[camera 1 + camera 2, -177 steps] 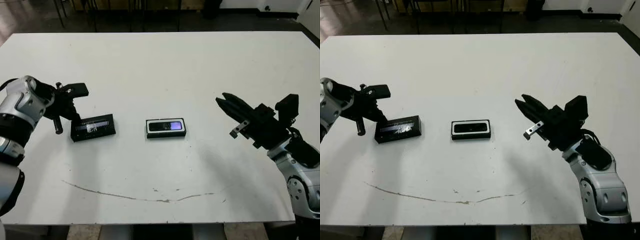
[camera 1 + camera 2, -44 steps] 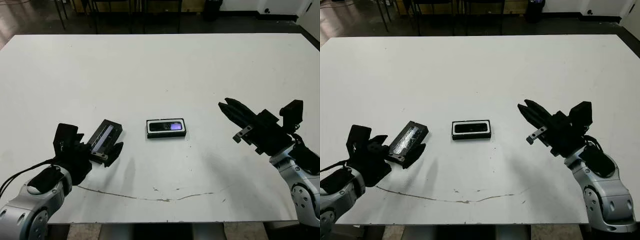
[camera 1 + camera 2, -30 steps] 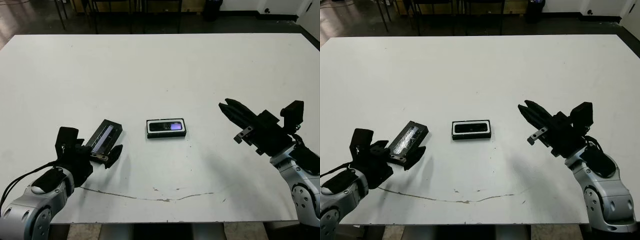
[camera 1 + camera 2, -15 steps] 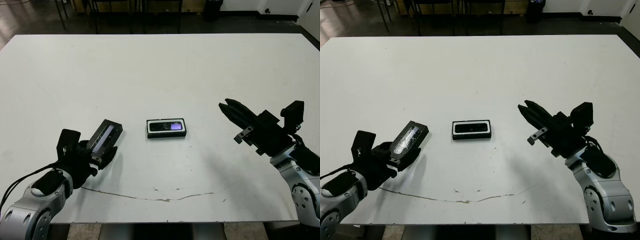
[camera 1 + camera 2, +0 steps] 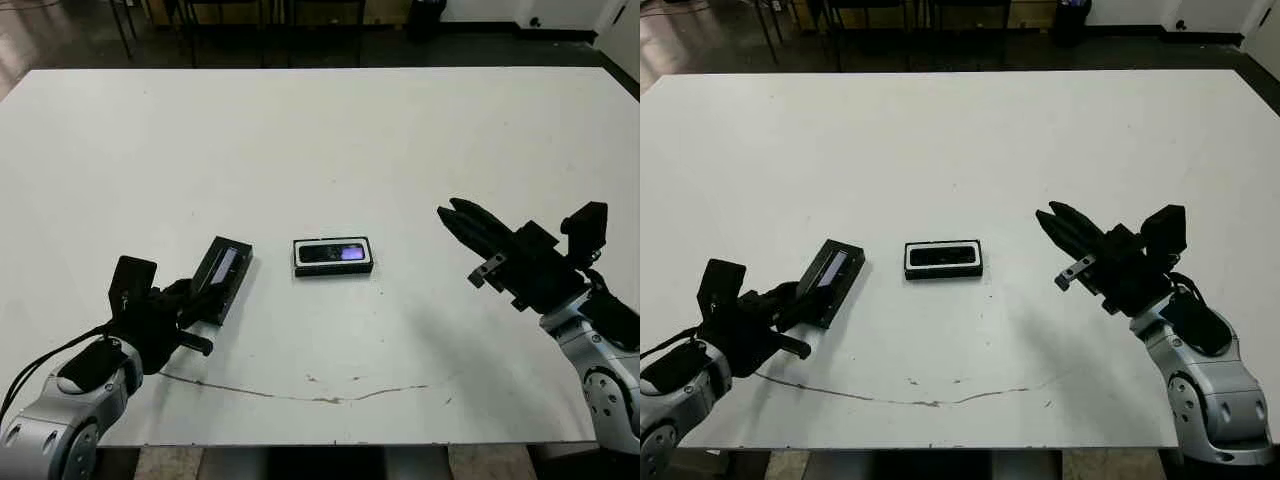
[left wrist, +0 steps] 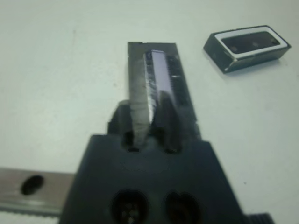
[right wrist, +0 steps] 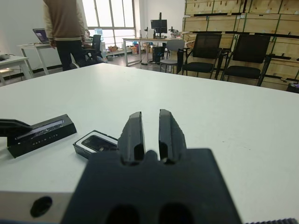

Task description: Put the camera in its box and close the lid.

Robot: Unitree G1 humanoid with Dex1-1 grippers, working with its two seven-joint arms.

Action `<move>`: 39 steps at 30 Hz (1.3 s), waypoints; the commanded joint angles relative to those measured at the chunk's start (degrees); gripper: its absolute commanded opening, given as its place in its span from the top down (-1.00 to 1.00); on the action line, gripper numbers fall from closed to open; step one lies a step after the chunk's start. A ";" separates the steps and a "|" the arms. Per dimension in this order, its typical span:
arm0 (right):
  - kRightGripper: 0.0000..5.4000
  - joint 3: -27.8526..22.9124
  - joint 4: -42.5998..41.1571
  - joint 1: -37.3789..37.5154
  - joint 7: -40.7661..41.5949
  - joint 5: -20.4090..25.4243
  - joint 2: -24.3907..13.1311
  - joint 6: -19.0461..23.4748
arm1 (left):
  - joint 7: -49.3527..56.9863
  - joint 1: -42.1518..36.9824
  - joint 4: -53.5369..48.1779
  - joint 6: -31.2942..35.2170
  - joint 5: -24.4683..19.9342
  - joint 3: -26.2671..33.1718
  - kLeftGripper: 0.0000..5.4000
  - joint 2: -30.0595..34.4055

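The box (image 5: 333,268) lies at the table's middle, black outside with a white rim. The camera (image 5: 334,253) rests inside it, its lens window glinting purple. My left gripper (image 5: 205,300) is at the front left, shut on the near end of the lid (image 5: 224,276), which lies flat on the table, left of the box. In the left wrist view the lid (image 6: 156,79) lies flat, its side wall between my fingers, and the box (image 6: 247,46) lies beyond it. My right gripper (image 5: 455,215) hovers shut to the right of the box, holding nothing.
A thin dark scratch (image 5: 300,395) runs across the table near its front edge. In the right wrist view a person (image 7: 65,23) stands beyond the far side of the table, with chairs (image 7: 245,58) and desks behind.
My left gripper has carried the lid a little right, toward the box, and turned it. The right arm, box and camera have not moved.
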 commanded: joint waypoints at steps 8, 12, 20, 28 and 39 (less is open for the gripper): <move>1.00 0.07 1.09 0.44 0.27 -0.12 0.22 0.15 | -0.45 -0.06 -1.44 1.09 -0.37 0.24 1.00 1.66; 1.00 0.08 1.32 0.47 0.27 0.02 0.31 0.35 | -0.31 0.16 -1.61 0.05 0.36 -0.12 1.00 2.05; 1.00 0.04 1.21 0.53 0.34 0.26 0.23 0.52 | -2.05 0.15 -3.98 -2.96 4.20 -2.08 0.69 7.22; 1.00 0.15 1.28 0.55 0.56 -0.36 0.09 -0.18 | -0.97 1.97 -8.46 -2.34 3.92 -0.46 -0.02 6.68; 1.00 0.26 0.57 0.72 -0.31 -0.80 0.09 0.34 | 1.54 2.20 -13.03 7.74 3.34 -3.12 -0.96 6.12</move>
